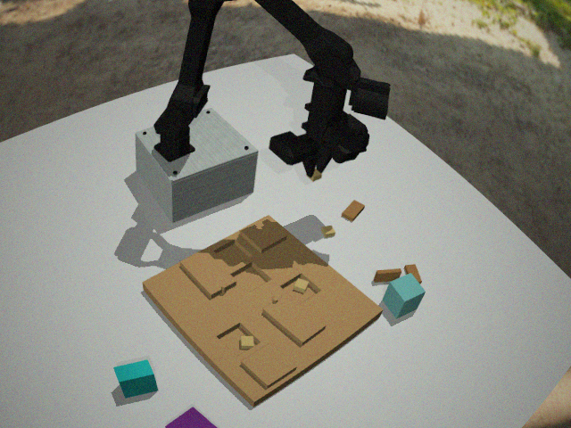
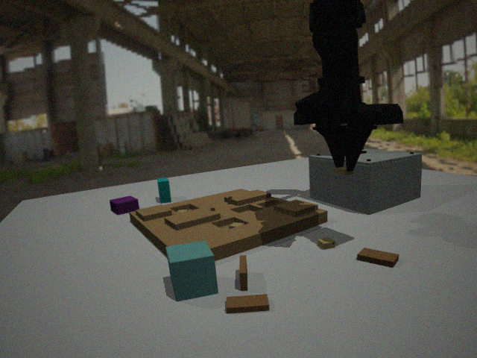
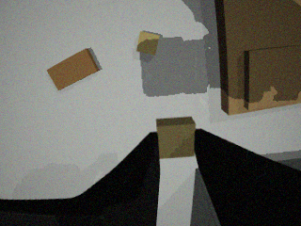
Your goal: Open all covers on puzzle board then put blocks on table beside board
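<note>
Presently the gripper [image 1: 316, 169] is clamped narrowly on a small tan block [image 3: 176, 137], held above the table [image 1: 69, 193] off the board [image 1: 341, 317]; arm fingers point downward.

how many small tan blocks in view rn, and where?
4: one held in the gripper over the table, one on the table beside the board, two in wells. Others may be hidden.

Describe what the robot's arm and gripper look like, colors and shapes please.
The arm is matte black throughout, built of blocky, boxy links, with no visible cables or markings. It stands on a brushed grey metal pedestal with dark corner screws. The gripper has a wide black crossbar and two black fingers tapering to narrow tips.
</note>
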Motion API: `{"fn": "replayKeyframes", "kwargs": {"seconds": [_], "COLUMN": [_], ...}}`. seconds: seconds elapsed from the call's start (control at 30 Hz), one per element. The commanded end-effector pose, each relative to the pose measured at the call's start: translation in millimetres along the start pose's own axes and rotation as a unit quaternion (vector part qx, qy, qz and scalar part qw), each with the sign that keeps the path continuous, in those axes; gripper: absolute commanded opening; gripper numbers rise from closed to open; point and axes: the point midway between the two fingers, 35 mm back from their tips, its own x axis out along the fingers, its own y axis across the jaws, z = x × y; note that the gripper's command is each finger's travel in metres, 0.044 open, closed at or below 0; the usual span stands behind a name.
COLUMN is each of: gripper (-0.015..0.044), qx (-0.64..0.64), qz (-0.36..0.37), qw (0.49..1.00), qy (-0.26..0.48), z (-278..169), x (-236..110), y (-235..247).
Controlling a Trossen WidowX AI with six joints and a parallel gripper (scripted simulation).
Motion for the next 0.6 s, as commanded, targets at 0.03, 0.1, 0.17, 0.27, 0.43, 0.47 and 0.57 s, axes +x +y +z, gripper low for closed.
{"fn": "replayKeyframes", "kwargs": {"seconds": [0.03, 0.1, 0.17, 0.27, 0.43, 0.47, 0.57], "gripper": [0.008, 0.008, 0.008, 0.008, 0.008, 0.008, 0.008], "qx": [0.004, 0.004, 0.004, 0.004, 0.004, 0.004, 0.004], "qz": [0.001, 0.001, 0.001, 0.001, 0.001, 0.001, 0.001], "qw": [1.0, 1.0, 1.0, 1.0, 1.0, 1.0, 1.0], "qy": [0.001, 0.001, 0.001, 0.001, 0.001, 0.001, 0.001], "z": [-7.3, -7.0, -6.5, -5.9, -5.1, -4.9, -4.5], "x": [0.8, 3.0, 6.3, 11.2, 19.5, 21.2, 26.2], "y": [6.2, 6.5, 6.9, 7.5, 8.4, 8.6, 9.0]}}
